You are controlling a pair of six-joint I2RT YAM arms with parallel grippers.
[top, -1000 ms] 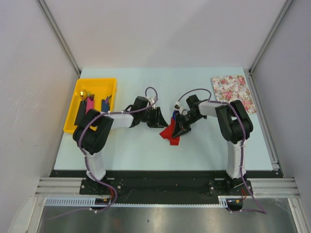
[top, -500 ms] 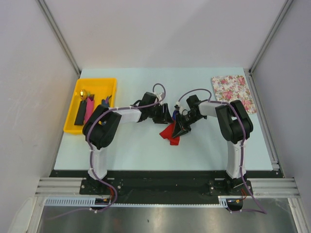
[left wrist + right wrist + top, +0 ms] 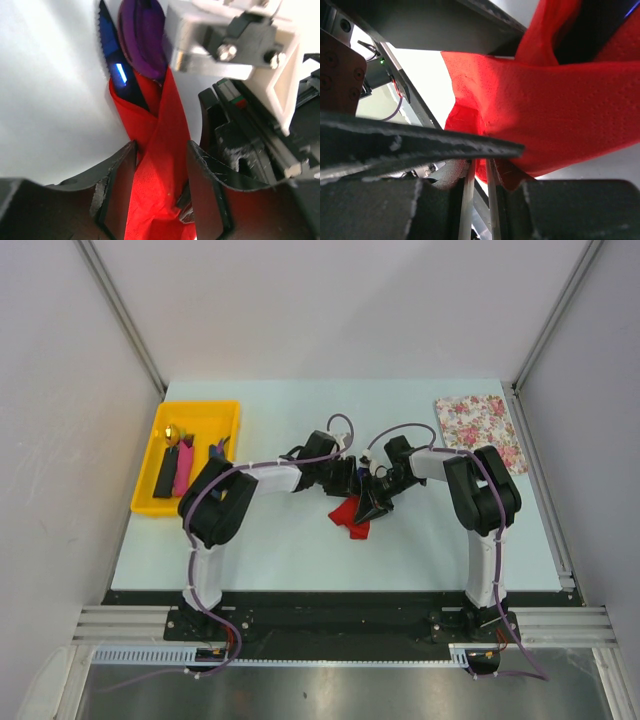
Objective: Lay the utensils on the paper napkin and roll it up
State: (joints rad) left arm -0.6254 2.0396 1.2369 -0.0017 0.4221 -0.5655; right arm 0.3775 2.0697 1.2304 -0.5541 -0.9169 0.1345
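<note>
So the napkin [image 3: 156,125] is in the middle of the table [image 3: 300,550], bunched around a blue knife [image 3: 111,55] and a purple spoon [image 3: 142,35]. Both poke out at the roll's 12 o'clock in the left wrist view. The left gripper [image 3: 161,147] straddles the roll, fingers [image 3: 117,195] against both sides (can't tell if it's actually squeezing). From above, the right gripper [image 3: 371,502] at the napkin's 1 o'clock is pinching a red edge. The tray [image 3: 150,480] is out at 10 o'clock, the floral sheet [image 3: 480,428] at 2.
</note>
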